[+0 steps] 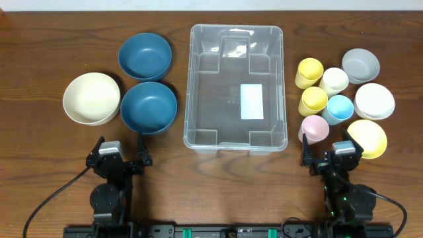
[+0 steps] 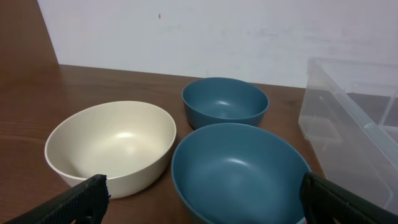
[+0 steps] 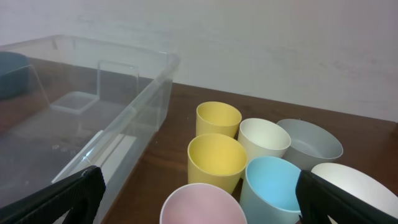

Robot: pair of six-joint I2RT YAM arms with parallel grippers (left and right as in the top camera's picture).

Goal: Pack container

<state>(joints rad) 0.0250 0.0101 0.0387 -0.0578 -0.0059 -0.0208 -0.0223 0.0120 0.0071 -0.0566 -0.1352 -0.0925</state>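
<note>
The clear container (image 1: pixel 198 86) stands empty at the table's middle, with a white label on its base; its wall shows in the left wrist view (image 2: pixel 348 118) and the right wrist view (image 3: pixel 118 118). Left of it sit two dark blue bowls (image 1: pixel 145 55) (image 1: pixel 149 107) and a cream bowl (image 1: pixel 91 98). My left gripper (image 1: pixel 121 153) is open and empty, just in front of the nearer blue bowl (image 2: pixel 239 174). My right gripper (image 1: pixel 332 155) is open and empty, in front of the pink cup (image 1: pixel 313 128) (image 3: pixel 202 205).
Right of the container stand two yellow cups (image 1: pixel 308 73) (image 1: pixel 312 100), a cream cup (image 1: pixel 334 80), a light blue cup (image 1: pixel 340 109), a grey bowl (image 1: pixel 361 65), a white bowl (image 1: pixel 374 100) and a yellow bowl (image 1: pixel 368 137).
</note>
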